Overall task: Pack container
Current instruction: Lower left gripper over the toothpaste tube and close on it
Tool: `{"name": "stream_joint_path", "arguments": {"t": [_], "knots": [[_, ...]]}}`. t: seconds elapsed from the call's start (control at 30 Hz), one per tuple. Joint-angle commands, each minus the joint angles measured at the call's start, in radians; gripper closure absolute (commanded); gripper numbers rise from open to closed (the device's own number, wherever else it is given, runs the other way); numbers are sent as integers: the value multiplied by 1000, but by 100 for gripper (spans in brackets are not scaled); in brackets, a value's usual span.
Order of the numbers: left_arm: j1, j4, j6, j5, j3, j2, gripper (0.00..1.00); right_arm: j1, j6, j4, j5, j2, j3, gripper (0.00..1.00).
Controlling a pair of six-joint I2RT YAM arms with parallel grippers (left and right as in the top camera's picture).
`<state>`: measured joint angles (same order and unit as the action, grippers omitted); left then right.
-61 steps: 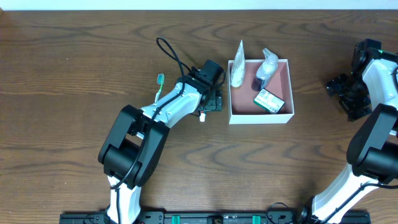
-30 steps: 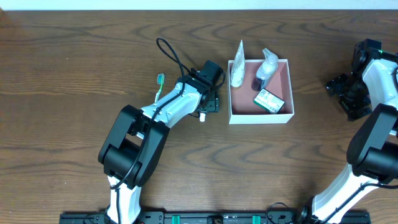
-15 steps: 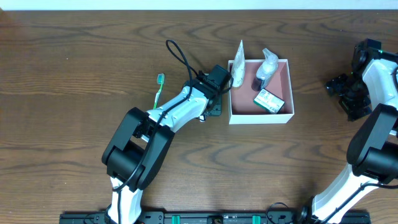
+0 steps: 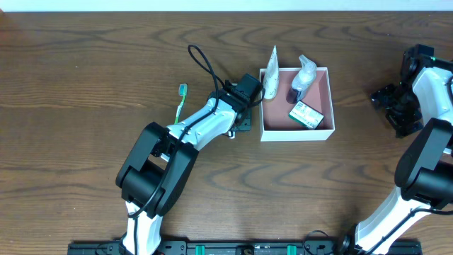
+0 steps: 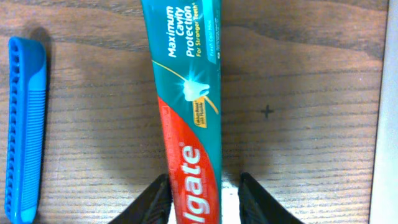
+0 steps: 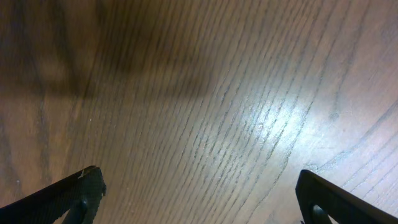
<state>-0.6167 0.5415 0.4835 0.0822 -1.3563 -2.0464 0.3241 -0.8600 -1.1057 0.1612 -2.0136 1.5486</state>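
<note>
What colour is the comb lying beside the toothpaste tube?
Bright blue. The comb shows best in the left wrist view.

— What's the worktop [image 4: 85,142] like?
— Dark brown wood with a bold grain.
— And what lies on it?
— A white-walled container [image 4: 297,134] toward the far middle and a green toothbrush [image 4: 179,103] well to its left. A blue comb [image 5: 25,124] lies parallel to a toothpaste tube [image 5: 186,93], not touching it.

Left arm [image 4: 204,118] stretched inward, jaws half open; right arm [image 4: 432,88] folded aside, jaws wide
</note>
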Motion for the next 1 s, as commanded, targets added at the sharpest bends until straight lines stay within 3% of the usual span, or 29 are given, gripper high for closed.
{"name": "stream_joint_path", "arguments": {"t": [0.0,0.27,0.73,0.97], "knots": [[3,3,1,13,-1,-6,68,3,-18,0,11,16,-1,1],[3,2,1,13,-1,-6,76,3,-18,0,11,16,-1,1],[6,3,-27,50,-18,14,77,3,-18,0,11,16,-1,1],[7,9,-72,71,-34,136,77,3,-18,0,11,16,-1,1]]}}
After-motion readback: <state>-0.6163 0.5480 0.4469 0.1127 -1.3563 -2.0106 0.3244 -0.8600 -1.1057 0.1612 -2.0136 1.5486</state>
